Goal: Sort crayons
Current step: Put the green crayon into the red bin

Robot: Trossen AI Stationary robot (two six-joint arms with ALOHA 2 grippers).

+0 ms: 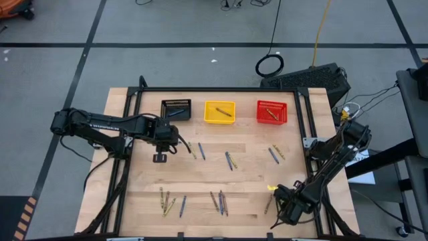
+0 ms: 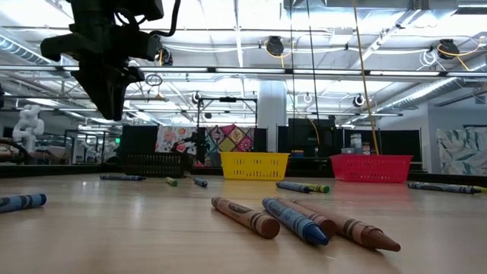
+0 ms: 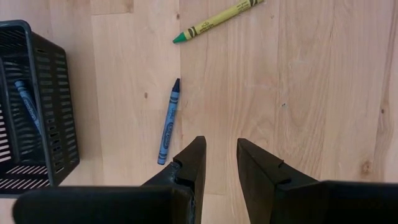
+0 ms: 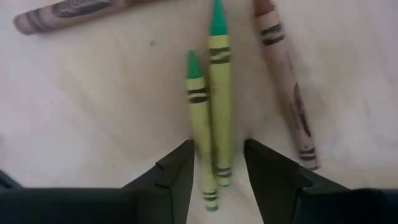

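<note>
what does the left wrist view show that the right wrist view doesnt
Only the left wrist view shows a black bin with a blue crayon in it, a loose blue crayon lying on the table beside it, and a single yellow-green crayon farther off. Only the right wrist view shows two yellow-green crayons lying side by side between the right gripper's open fingers, plus two brown crayons. Both show open dark fingers, the left gripper's empty, over the wooden tabletop.

Matt light-wood table (image 1: 241, 181), paper-wrapped crayons (image 4: 211, 112), slotted plastic bins (image 1: 219, 112), matt blk claws.
</note>
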